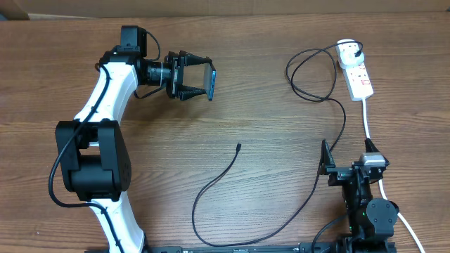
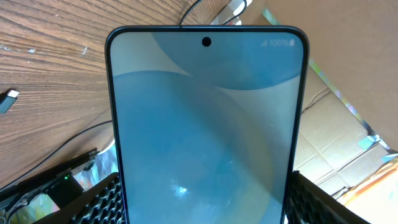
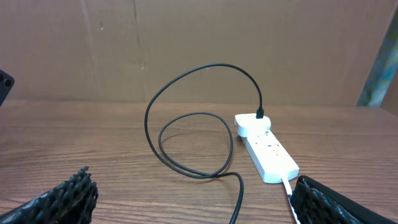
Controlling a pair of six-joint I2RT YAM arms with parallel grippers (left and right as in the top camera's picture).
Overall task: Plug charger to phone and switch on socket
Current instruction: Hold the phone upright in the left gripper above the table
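My left gripper [image 1: 199,77] is shut on the phone [image 1: 211,81] and holds it above the table at the back left. In the left wrist view the phone's [image 2: 205,124] light blue lit screen fills the frame between the ridged pads [image 2: 106,202]. The charger's black cable [image 1: 320,183] runs from its white plug adapter [image 1: 346,49], seated in the socket [image 1: 360,77], loops, and ends at the loose connector tip [image 1: 239,146] mid-table. My right gripper [image 1: 346,156] stands open near the front right, with nothing between its fingers [image 3: 329,202]. It faces the socket [image 3: 270,155] and cable loop [image 3: 186,124].
The socket's thick white cord [image 1: 367,123] runs down past the right arm's base. A brown cardboard wall [image 3: 199,43] stands behind the table. The connector tip [image 2: 7,101] also shows at the left edge of the left wrist view.
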